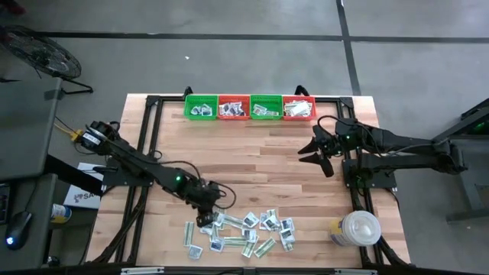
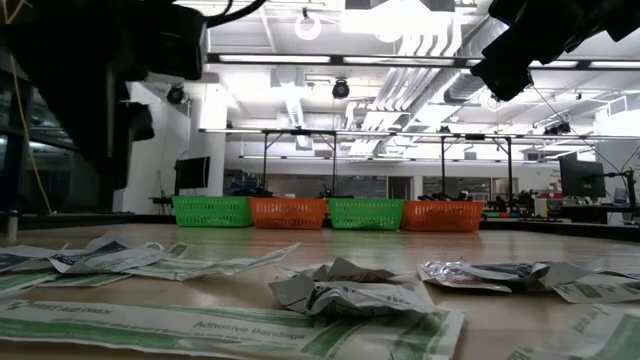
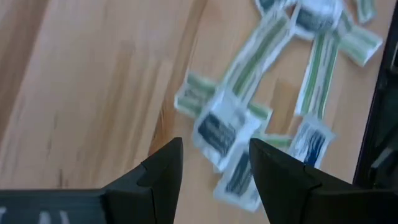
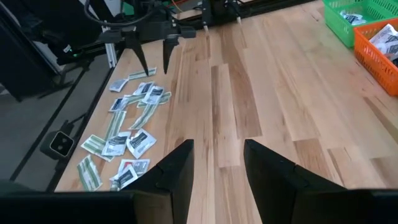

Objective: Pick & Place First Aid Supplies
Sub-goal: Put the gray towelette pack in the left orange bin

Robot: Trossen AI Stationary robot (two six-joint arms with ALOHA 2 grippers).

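The first aid supplies point(image 1: 244, 229) are small flat packets, white squares and pale-green strips, lying loose on the wooden table near its front edge; they also show in the low view point(image 2: 350, 290). My left gripper point(image 1: 206, 214) hangs open just above the pile's left end, pointing steeply down. Its two fingers stand over a white square packet point(image 3: 219, 127) without touching it. The right wrist view shows the left gripper point(image 4: 155, 70) from farther off. My right gripper point(image 1: 315, 155) is open with nothing between its fingers point(image 4: 214, 165), held above the table's right half, far from the packets point(image 4: 130, 118).
Four small baskets line the far edge: green point(image 1: 200, 107), red point(image 1: 233, 108), green point(image 1: 267, 107), red point(image 1: 299, 108), each with packets inside. A big white round lidded container point(image 1: 359, 228) stands at the front right. Bare wood lies between the pile and the baskets.
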